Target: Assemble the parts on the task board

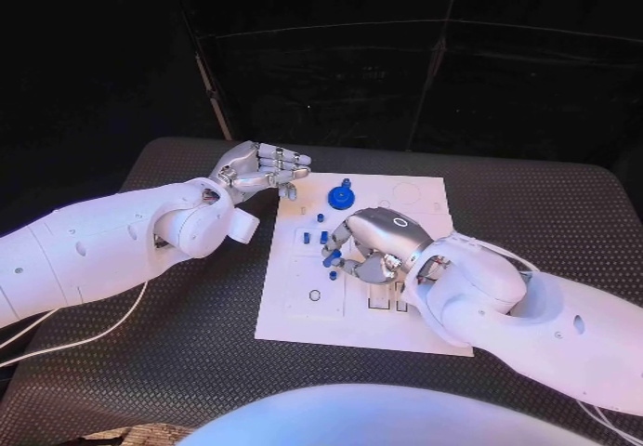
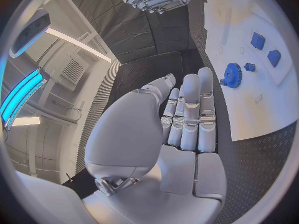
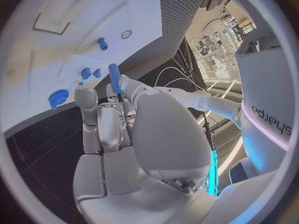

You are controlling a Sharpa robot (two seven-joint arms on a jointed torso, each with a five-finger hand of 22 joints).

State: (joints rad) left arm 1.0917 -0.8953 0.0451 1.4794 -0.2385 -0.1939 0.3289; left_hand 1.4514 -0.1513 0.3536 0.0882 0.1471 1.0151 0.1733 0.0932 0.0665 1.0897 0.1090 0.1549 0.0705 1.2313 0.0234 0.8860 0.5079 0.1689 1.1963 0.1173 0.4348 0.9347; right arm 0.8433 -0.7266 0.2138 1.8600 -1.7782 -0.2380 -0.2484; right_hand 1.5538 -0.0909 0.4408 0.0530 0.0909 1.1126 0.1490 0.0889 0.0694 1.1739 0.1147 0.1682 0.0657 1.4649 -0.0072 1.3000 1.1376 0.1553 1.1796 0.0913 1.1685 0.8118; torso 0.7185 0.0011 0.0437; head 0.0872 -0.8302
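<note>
A black, textured table (image 1: 161, 372) carries the white task board (image 1: 402, 321) at its middle, with dark surroundings beyond the far edge. The right hand (image 1: 375, 243) hangs over the board's centre, pinching a blue peg (image 3: 114, 76) between thumb and finger. The left hand (image 1: 257, 169) hovers off the board's far left corner, fingers together and straight, holding nothing. A blue gear (image 1: 342, 196) sits near the board's far edge, with small blue parts (image 1: 307, 237) just nearer.
</note>
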